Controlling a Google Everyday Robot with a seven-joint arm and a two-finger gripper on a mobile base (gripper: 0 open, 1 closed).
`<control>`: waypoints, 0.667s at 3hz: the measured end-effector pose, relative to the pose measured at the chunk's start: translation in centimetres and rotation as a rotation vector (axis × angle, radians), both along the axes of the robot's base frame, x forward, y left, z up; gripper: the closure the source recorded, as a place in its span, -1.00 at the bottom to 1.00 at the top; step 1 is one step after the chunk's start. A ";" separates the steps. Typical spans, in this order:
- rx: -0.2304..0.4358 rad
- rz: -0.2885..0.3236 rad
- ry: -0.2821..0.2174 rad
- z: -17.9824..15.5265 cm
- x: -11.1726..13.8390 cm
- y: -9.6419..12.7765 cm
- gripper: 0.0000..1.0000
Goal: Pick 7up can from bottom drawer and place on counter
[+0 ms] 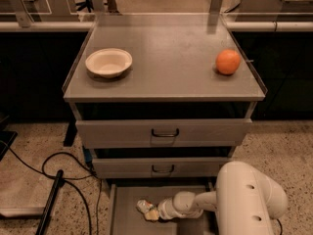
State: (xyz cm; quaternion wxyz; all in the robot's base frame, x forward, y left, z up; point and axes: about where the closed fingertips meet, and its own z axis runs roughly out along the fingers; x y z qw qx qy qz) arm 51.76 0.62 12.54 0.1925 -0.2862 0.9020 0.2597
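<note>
The bottom drawer [128, 199] is pulled open below two grey drawers with dark handles. A small silvery-white crumpled 7up can [143, 205] lies on its floor at the left. My gripper [149, 212] reaches in from the right, low inside the drawer, with its tip right against the can. My white arm [244, 195] fills the lower right and hides the drawer's right side. The counter [166, 43] is the wide grey top above.
A white bowl [108, 61] sits on the counter's left and an orange [228, 61] on its right. Black cables [63, 175] and a dark pole lie on the speckled floor to the left of the cabinet.
</note>
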 end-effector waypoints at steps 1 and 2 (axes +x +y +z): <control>0.000 0.000 0.000 0.0 0.0 0.0 0.29; 0.000 0.000 0.000 0.0 0.0 0.0 0.79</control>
